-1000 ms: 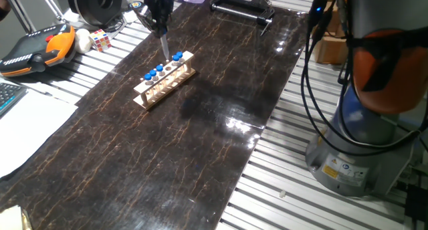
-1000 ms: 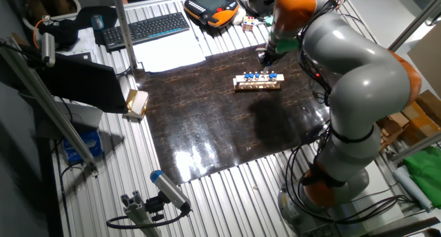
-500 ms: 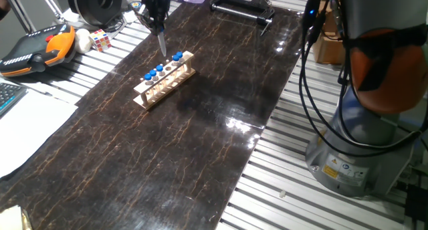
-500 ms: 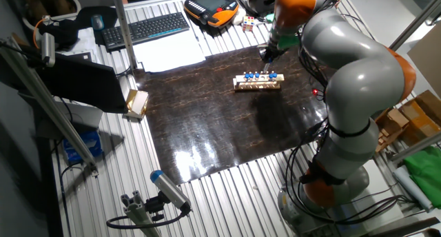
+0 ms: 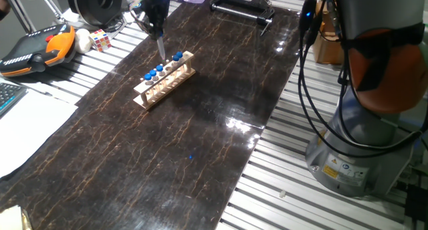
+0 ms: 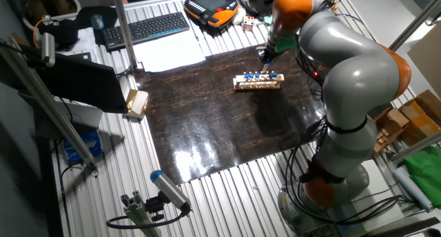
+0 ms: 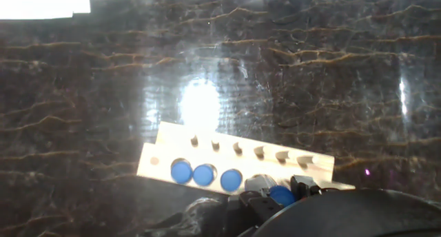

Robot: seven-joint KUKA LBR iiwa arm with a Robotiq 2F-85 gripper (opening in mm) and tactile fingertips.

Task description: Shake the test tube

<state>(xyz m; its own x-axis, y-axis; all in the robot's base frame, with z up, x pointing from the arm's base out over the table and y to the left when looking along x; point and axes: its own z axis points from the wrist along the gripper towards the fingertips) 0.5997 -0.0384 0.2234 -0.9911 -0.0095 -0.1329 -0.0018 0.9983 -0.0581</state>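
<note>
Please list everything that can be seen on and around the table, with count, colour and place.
test tube: one, clear, hanging from the gripper just above the rack
other test tubes: about five, blue caps, standing in the rack
rack: one, light wood, on the mat
mat: one, dark marbled, covering the table
puzzle cube: one, multicoloured, beside the mat
teach pendant: one, orange and black, near the cube
keyboard: one, black, table edge
paper: white, below the keyboard
arm: one, grey and orange
gripper: one, dark, shut on the tube
</note>
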